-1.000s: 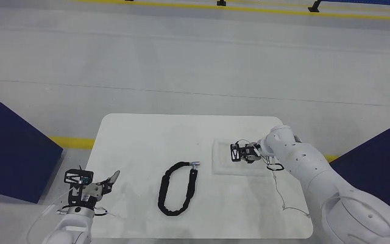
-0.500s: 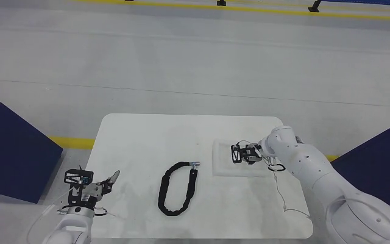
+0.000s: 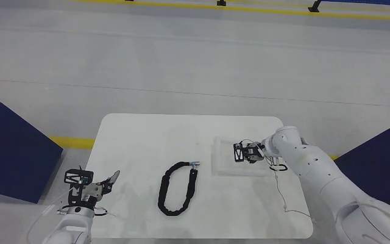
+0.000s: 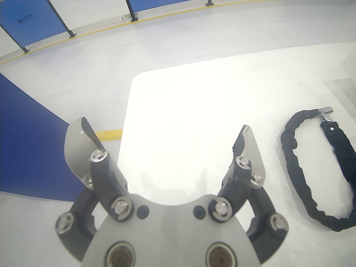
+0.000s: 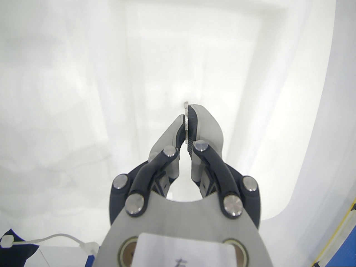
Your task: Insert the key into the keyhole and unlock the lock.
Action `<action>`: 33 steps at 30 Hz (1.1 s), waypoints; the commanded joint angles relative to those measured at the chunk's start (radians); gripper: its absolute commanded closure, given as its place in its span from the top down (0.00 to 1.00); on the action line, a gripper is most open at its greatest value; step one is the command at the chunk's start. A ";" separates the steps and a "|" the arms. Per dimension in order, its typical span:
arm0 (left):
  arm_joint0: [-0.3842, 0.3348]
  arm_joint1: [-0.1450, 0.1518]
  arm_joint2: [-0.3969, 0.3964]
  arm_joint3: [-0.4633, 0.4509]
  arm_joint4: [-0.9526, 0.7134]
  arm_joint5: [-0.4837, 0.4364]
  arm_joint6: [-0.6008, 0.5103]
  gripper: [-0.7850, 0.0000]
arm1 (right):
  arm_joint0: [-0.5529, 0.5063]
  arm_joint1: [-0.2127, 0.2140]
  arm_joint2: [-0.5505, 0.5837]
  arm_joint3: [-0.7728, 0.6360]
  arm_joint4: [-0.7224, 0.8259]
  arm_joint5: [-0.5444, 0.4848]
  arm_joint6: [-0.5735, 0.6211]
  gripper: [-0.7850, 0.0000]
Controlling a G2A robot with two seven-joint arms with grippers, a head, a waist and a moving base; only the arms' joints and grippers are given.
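The right gripper [image 5: 187, 118] hangs over the white tray [image 3: 222, 169], which lies right of centre on the tabletop [image 3: 140, 140]. Its fingers [image 5: 207, 125] are closed on the key [image 5: 185, 106], a thin metal piece seen edge-on between the pads. Only a short rim projects past the tips, and the blade cannot be made out. The deep pinch probably serves to keep the key from twisting when it meets the lock. Which way the blade points cannot be told.

The lock [image 3: 173, 192], a black sleeved chain loop, lies flat at the centre of the tabletop, well apart from the tray. Its silver cylinder [image 4: 325, 110] sits at the far end of the loop, on the side nearest the tray. The keyhole itself is too small to make out.

The left gripper [image 4: 167, 131] sits at the near left edge of the tabletop, with its fingers [image 4: 246, 143] spread wide and empty. It is apart from the lock, probably parked where it can brace the lock body when needed.

Judgement: the pick-up step is done and insertion is not yet begun. The next move calls for carrying the key left to the cylinder and aligning it.
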 commanded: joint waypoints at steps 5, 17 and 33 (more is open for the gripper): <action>0.000 0.000 0.000 0.000 0.000 0.000 0.000 1.00 | -0.048 0.040 0.041 -0.074 -0.018 0.024 0.015 0.00; 0.000 0.000 0.000 0.000 0.000 0.000 0.000 1.00 | -0.129 0.109 0.165 -0.193 0.057 0.001 0.107 0.00; 0.000 0.000 0.000 0.000 0.000 0.000 0.000 1.00 | -0.257 0.171 0.362 -0.298 0.402 -0.019 0.340 0.00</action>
